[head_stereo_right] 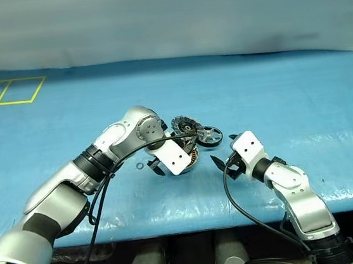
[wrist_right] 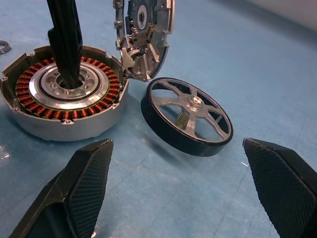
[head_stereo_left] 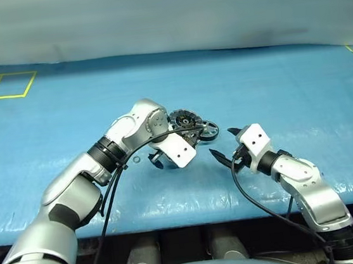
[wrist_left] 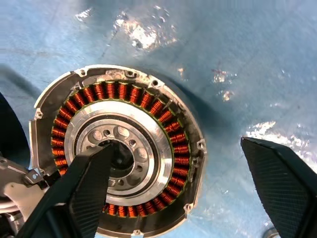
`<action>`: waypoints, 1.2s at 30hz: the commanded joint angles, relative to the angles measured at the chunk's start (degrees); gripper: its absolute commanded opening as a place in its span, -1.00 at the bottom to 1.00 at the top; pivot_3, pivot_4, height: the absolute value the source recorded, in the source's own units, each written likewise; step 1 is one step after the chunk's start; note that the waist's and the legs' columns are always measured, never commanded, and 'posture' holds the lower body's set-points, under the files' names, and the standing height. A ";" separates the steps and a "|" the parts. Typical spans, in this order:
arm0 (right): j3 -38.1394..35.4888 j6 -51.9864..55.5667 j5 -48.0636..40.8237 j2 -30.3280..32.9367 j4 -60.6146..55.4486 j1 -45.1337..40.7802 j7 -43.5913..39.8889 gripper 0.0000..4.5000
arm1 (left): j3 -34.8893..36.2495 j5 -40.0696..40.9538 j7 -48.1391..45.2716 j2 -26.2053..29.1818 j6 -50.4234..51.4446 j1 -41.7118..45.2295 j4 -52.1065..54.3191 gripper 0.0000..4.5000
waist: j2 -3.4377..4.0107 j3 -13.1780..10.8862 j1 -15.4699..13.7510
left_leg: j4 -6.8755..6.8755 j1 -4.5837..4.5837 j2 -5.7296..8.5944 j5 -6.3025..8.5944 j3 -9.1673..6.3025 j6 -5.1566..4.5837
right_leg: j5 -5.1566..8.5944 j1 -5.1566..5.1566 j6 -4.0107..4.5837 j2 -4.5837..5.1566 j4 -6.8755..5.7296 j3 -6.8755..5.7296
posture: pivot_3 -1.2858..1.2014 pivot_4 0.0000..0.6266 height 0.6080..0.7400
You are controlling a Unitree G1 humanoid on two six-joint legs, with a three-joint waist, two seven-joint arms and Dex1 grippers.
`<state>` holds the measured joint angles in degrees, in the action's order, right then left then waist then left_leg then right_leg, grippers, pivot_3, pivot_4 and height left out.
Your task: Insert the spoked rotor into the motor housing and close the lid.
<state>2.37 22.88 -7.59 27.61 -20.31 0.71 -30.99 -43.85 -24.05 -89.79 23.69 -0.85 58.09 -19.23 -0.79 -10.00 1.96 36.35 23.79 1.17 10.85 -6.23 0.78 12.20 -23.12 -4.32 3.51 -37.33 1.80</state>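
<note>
**Right wrist view: rotor out of housing, lid propped, both grippers open**

Right wrist view: no brand, label or writing readable on any part; lid's (wrist_right: 143, 37) inner face carries small markings too fine to read.

Housing (wrist_right: 64, 96) sits flat on the blue table cover (wrist_right: 277, 64), copper windings up; lid stands on edge, tilted, touching the housing's rim on the side toward the rotor, inner face with its dark centre showing; rotor (wrist_right: 187, 116) lies just beside the housing, not inserted, one edge raised and leaning by the lid's foot, dark ring outside, silvery spokes and hub visible; a small metal ring (wrist_right: 4, 46) lies on the cover beyond the housing.

Left gripper (head_stereo_left: 166, 153) points steeply down over the housing, forearm reaching in from the robot's left, wrist bent hard; jaws spread wide, holding nothing; in the left wrist view one finger (wrist_left: 84, 191) reaches into the housing's centre hub, the other (wrist_left: 285, 186) hangs outside the rim over bare cover.

Right gripper (head_stereo_left: 226, 144) sits low, near level, aimed forward and toward the robot's left at the rotor, a little apart from it; jaws fully spread, empty; its two fingers (wrist_right: 74, 191) frame the rotor in its own wrist view.

Yellow tape lines (head_stereo_left: 5, 84) mark the cover's far left corner.
</note>
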 commanded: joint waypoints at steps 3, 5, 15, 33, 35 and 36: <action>-0.52 -1.23 -0.58 -0.08 -0.46 -1.18 -0.44 1.00 | 4.08 10.24 -2.71 4.47 7.47 3.34 7.03 0.91 | 0.00 0.00 0.17 | -0.03 -0.02 -0.01 0.00 0.00 0.00 | 0.01 -0.01 0.01 0.00 0.00 0.00 | 0.03 -0.52 1.00; -0.47 -1.31 -0.69 -0.20 -0.13 -1.53 -0.64 1.00 | 2.87 14.77 -2.71 8.51 10.35 3.33 10.78 0.91 | 0.02 0.01 0.37 | -0.05 -0.04 -0.01 0.00 0.01 0.00 | 0.01 -0.01 0.02 0.00 -0.01 0.00 | 0.03 -0.52 1.00; -0.60 -1.89 -2.65 -1.55 0.91 -2.77 -2.07 1.00 | 12.57 31.63 5.40 12.99 19.11 0.06 17.91 0.91 | 0.03 0.01 -0.39 | -0.15 -0.04 -0.02 0.00 -0.02 0.00 | 0.06 -0.05 0.07 -0.01 -0.03 -0.01 | 0.03 -0.52 1.00; -0.56 -0.14 -6.60 -0.08 -2.92 2.22 -5.31 1.00 | 37.79 37.91 35.91 8.49 26.80 -35.31 26.18 0.91 | 0.19 0.11 -0.44 | -0.29 -0.39 -0.11 -0.02 0.02 0.06 | 0.07 0.21 0.17 -0.02 0.06 0.03 | 0.03 -0.52 1.00; -0.21 -0.14 -6.34 -0.42 -2.94 2.45 -4.97 1.00 | 40.28 38.49 37.52 8.56 26.40 -36.25 25.84 0.91 | 0.20 0.11 -0.50 | -0.27 -0.40 -0.11 -0.02 0.04 0.08 | 0.06 0.28 0.16 0.00 0.17 0.03 | 0.03 -0.52 1.00; -0.04 -0.19 -6.20 -0.52 -2.86 2.47 -4.78 1.00 | 40.95 38.19 38.27 8.68 25.84 -36.83 25.55 0.91 | 0.21 0.11 -0.50 | -0.27 -0.40 -0.11 -0.02 0.08 0.08 | 0.04 0.29 0.16 0.01 0.22 0.03 | 0.03 -0.52 1.00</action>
<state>2.48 23.08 -13.42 27.21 -21.09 3.20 -36.00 -5.15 13.49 -52.79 31.90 25.88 21.72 4.86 -0.59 -9.88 1.47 36.08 23.39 1.06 10.82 -6.13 0.86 12.22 -22.83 -4.16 3.53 -37.09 1.84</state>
